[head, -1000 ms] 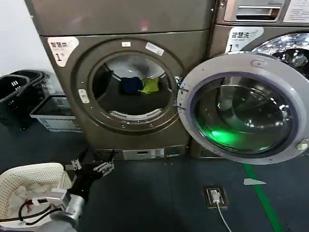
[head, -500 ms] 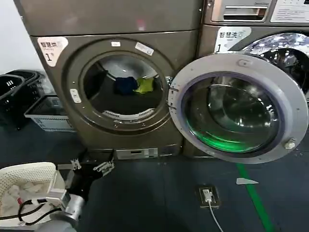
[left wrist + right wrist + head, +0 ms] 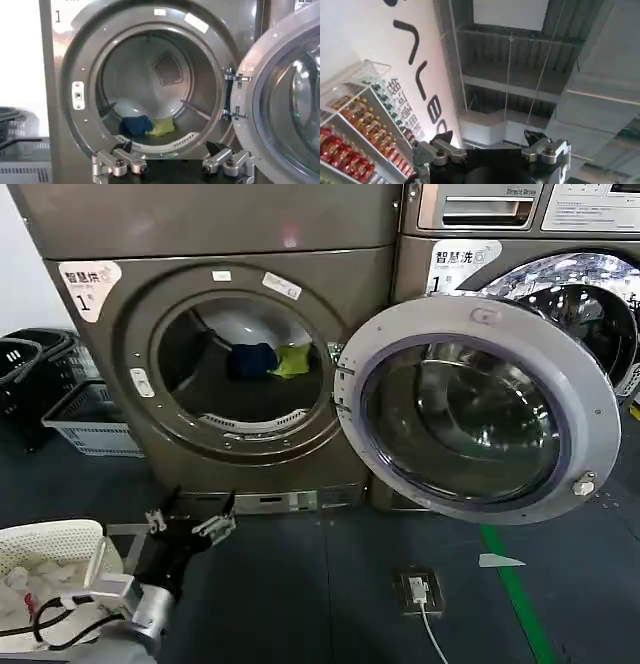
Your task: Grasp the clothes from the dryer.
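Dryer point(image 3: 240, 364) shifted left | left pincer point(image 3: 190, 524) apart, low before it | reach deep, centre on clothes point(image 3: 268, 361) | right pincer point(image 3: 492, 150) apart, skyward

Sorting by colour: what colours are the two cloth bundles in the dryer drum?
One bundle is dark navy, the other yellow-green; the left wrist view shows them best.

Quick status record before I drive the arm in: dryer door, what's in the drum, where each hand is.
dryer: door swung fully open to the right
drum contents: navy cloth bundle touching yellow-green cloth bundle, on the drum floor
left hand: open, empty, low in front of the dryer, aimed at the porthole, outside the drum
right hand: open, empty, pointed up at a ceiling
white basket: on the floor, lower left
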`<action>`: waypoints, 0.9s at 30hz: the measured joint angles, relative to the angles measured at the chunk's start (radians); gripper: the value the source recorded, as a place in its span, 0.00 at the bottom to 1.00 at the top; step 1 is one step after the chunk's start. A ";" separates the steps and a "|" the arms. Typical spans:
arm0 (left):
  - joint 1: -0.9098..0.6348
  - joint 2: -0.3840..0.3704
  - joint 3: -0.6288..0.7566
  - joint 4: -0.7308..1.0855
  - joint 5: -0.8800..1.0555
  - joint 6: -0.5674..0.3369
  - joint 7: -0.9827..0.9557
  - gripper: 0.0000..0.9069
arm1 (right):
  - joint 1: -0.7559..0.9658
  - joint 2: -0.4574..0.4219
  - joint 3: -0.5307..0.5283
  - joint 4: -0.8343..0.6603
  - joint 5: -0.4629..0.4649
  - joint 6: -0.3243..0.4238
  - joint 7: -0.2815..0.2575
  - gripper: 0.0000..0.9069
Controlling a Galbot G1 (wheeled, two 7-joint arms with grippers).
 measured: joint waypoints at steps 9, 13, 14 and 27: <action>-0.007 0.003 0.000 -0.006 -0.003 0.006 0.000 1.00 | 0.000 0.000 0.003 -0.003 0.020 0.008 -0.005 1.00; -0.003 0.005 0.002 -0.006 -0.003 0.006 0.000 1.00 | -0.004 0.000 0.009 -0.003 0.027 0.010 -0.005 1.00; -0.003 0.005 0.002 -0.006 -0.003 0.006 0.000 1.00 | -0.005 0.000 0.010 -0.003 0.030 0.010 -0.005 1.00; 0.005 0.010 0.001 -0.022 -0.005 0.003 0.000 1.00 | -0.011 0.006 0.019 -0.002 0.052 0.012 -0.017 1.00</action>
